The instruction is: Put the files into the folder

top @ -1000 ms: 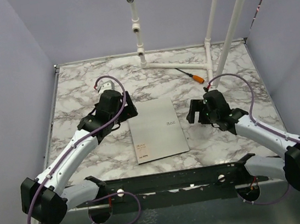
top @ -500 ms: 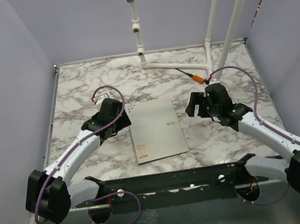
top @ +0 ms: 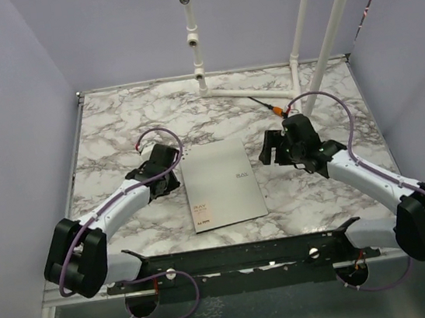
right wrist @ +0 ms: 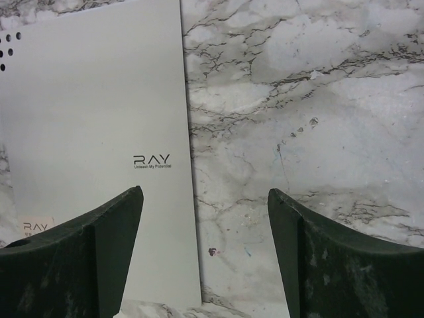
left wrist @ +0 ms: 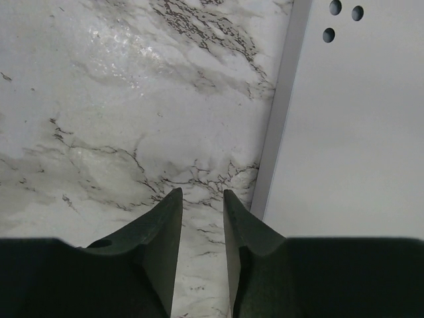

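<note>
We reach both arms forward and inward, wrists angled down; our left gripper (left wrist: pixel 202 195) shows a narrow empty gap, our right gripper (right wrist: pixel 205 192) gapes wide.

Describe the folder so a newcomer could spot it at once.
On the marble table, look in the middle, between the left gripper and the right gripper. The folder lies flat and closed there: a grey-beige rectangle with small RAY print and small round holes at one corner, unlike the slim orange-handled screwdriver near the white pipes.
</note>
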`<state>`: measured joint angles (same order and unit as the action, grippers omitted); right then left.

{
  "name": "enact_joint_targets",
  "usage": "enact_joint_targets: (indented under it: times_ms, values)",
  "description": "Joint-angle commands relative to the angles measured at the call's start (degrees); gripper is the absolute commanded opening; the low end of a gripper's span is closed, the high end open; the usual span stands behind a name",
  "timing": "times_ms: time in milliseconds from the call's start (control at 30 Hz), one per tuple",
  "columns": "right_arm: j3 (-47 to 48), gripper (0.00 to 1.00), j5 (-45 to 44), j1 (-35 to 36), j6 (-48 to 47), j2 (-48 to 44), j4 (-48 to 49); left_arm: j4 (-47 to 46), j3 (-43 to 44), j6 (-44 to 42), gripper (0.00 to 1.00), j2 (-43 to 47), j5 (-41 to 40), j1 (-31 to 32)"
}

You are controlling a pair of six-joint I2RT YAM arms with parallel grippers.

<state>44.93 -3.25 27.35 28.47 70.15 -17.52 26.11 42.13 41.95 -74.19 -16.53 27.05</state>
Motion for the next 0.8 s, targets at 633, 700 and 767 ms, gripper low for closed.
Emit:
enact_joint_targets:
  times_ms: [633, 700, 767]
  values:
    - [-1.1, 0.11, 1.6, 0.1, 1.3, 15.8, 7.6, -9.4, -0.1, -0.8, 0.0, -13.7, 6.1, -0.1]
    - [-1.2, 0.01, 1.6, 0.1, 1.3, 16.5, 7.8, -9.8, 0.0, -1.0, 0.0, -14.4, 6.5, 0.0]
    - [-1.5, 0.01, 1.4, 0.1, 1.2, 17.2, 8.2, -9.9, 0.1, -1.2, 0.0, -15.2, 7.0, 0.3]
